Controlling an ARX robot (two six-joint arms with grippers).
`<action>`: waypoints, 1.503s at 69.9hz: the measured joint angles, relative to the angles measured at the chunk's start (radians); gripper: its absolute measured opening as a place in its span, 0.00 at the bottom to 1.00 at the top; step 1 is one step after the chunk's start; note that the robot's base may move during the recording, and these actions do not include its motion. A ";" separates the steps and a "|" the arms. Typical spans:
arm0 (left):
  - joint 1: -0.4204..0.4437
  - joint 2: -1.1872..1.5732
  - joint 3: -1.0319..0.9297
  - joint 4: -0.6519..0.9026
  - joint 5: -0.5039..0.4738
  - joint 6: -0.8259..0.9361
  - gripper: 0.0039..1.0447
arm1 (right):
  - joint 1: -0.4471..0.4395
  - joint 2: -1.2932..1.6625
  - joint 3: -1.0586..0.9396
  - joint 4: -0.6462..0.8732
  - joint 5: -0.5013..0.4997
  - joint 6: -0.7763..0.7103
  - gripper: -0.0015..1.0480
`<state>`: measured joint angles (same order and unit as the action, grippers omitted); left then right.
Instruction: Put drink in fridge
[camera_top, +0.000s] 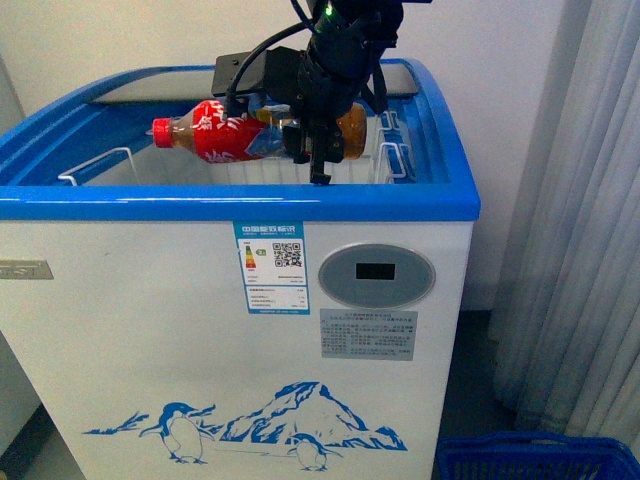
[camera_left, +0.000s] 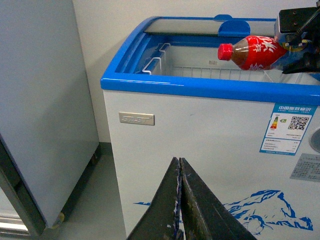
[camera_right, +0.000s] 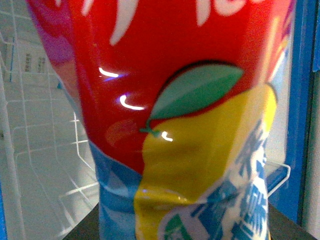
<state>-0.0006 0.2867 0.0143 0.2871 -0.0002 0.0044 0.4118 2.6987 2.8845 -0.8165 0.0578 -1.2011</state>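
The right gripper (camera_top: 318, 140) clamps the drink (camera_top: 225, 137) sideways above the open fridge (camera_top: 230, 320); the left gripper (camera_left: 180, 200) is pressed closed.

A: The drink (camera_top: 225, 137) looks like clear glossy plastic, its wrap label shiny and creased in the right wrist view

B: The fridge (camera_top: 150, 330) has smooth painted white panels and a glossy blue plastic rim, with white coated wire baskets (camera_left: 155, 62) inside

A: The left gripper (camera_left: 179, 200) fingers are matt black, scuffed along the edges
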 joint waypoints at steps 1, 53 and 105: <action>0.000 -0.003 0.000 -0.003 0.000 0.000 0.02 | 0.000 0.002 0.000 0.005 0.002 0.004 0.39; 0.000 -0.280 0.000 -0.284 0.000 0.000 0.02 | -0.111 -0.577 -0.556 0.337 -0.065 0.473 0.93; 0.000 -0.280 0.000 -0.286 0.000 0.000 0.02 | -0.482 -2.335 -2.231 0.596 -0.103 1.211 0.55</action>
<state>-0.0006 0.0063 0.0147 0.0013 0.0002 0.0048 -0.0704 0.3641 0.6533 -0.2203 -0.0448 0.0101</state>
